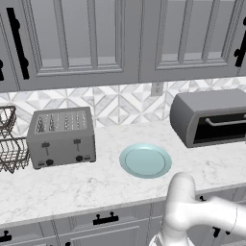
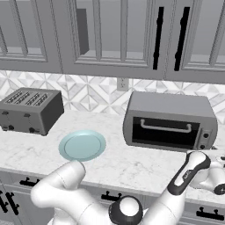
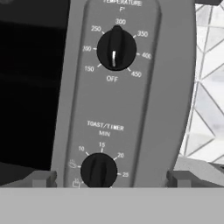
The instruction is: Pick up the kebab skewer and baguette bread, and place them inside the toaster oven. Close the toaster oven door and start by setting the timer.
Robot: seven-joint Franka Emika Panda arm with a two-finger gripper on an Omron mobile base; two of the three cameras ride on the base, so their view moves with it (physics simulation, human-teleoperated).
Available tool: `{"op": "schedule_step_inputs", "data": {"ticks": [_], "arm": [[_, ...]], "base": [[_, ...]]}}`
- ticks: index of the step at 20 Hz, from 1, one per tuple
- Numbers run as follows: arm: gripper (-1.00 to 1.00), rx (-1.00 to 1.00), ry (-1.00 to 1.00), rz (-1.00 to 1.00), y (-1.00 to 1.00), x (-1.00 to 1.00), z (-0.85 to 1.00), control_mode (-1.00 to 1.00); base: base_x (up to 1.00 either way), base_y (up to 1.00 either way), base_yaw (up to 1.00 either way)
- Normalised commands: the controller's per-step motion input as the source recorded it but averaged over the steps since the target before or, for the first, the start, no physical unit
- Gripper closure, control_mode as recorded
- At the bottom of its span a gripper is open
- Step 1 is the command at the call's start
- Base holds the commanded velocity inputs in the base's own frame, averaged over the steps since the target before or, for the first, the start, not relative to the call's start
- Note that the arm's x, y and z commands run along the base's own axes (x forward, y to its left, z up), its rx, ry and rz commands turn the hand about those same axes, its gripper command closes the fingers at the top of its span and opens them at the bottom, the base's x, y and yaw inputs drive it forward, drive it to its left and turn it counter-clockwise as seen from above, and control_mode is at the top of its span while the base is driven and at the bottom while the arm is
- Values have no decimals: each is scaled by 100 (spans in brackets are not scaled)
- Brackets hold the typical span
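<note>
Pincer (image 3: pixel 107 179) is gaping fully wide, gripping nothing, facing the dark grey toaster oven (image 2: pixel 170 121) control panel. Black timer knob (image 3: pixel 99 171) is sitting between my fingertips (image 3: pixel 43 178); black temperature knob (image 3: pixel 116 49) at 6 o'clock. Black glass door (image 2: pixel 166 132) is sitting shut.

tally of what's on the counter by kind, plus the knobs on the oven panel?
Toaster oven: 1
Slot toaster: 1
Teal plate: 1
Wire rack: 1
Oven knobs: 2, temperature and timer
Total: 6
</note>
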Motion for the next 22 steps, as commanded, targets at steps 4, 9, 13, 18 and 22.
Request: {"op": "schedule_step_inputs", "data": {"ticks": [4,9,13,18,22], "arm": [[-100,5,-2,0,-14,22,-15,-100],[-100,2,-6,0,0,11,-13,-100],[-100,0,-10,0,0,0,0,-100],[-100,0,-8,0,0,0,0,-100],[-100,0,-3,0,-5,0,0,-100]], "base": [[0,0,0],[0,0,0],[0,0,0],[0,0,0],[0,0,0]]}}
